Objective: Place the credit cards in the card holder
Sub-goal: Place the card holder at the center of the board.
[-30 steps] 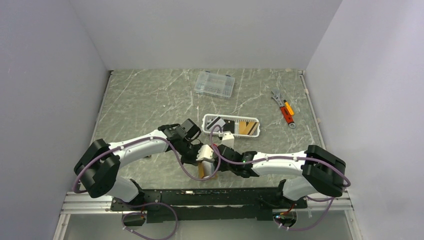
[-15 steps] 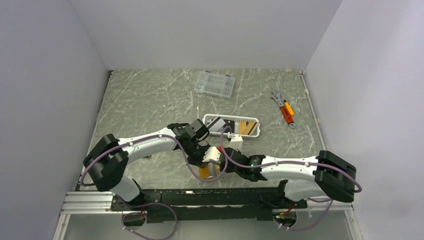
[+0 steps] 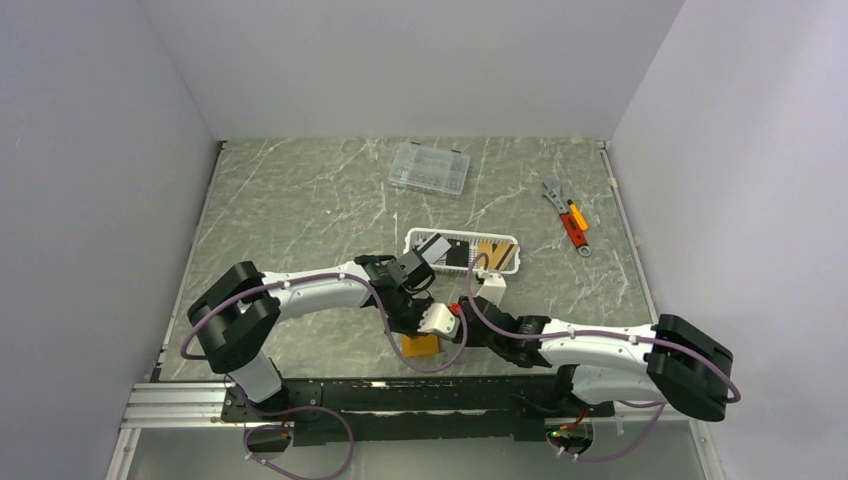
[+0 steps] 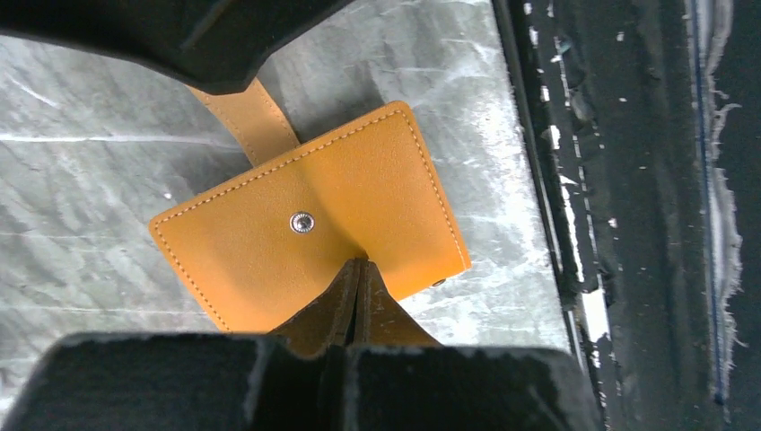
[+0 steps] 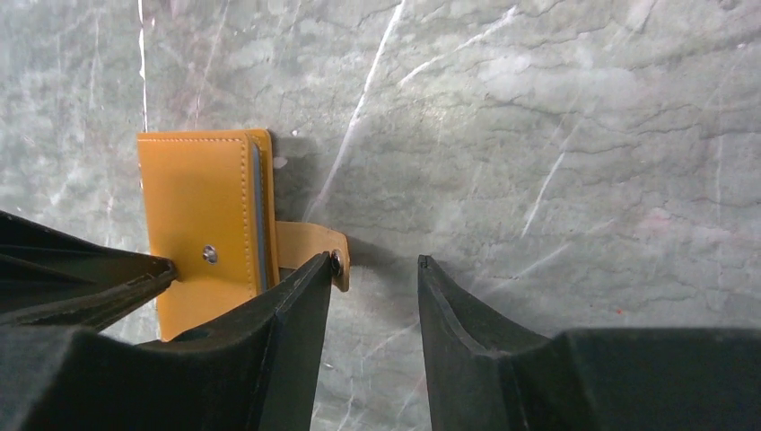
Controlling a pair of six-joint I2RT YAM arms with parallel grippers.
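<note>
Card holder (image 4: pixel 359 197) pressed down by clenched left hand (image 4: pixel 348 346); right hand (image 5: pixel 375 262) released, beside it.

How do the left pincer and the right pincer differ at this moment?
The left pincer is shut on nothing and presses on the orange card holder; the right pincer stands open and holds nothing. The left touches the holder's body; the right sits by its strap, near the snap tab. Both are close to the same holder.

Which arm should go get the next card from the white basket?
Right. The right gripper is open and empty beside the wallet; the left gripper is shut, empty, and holding the wallet down. The basket of cards sits just beyond the right gripper.
</note>
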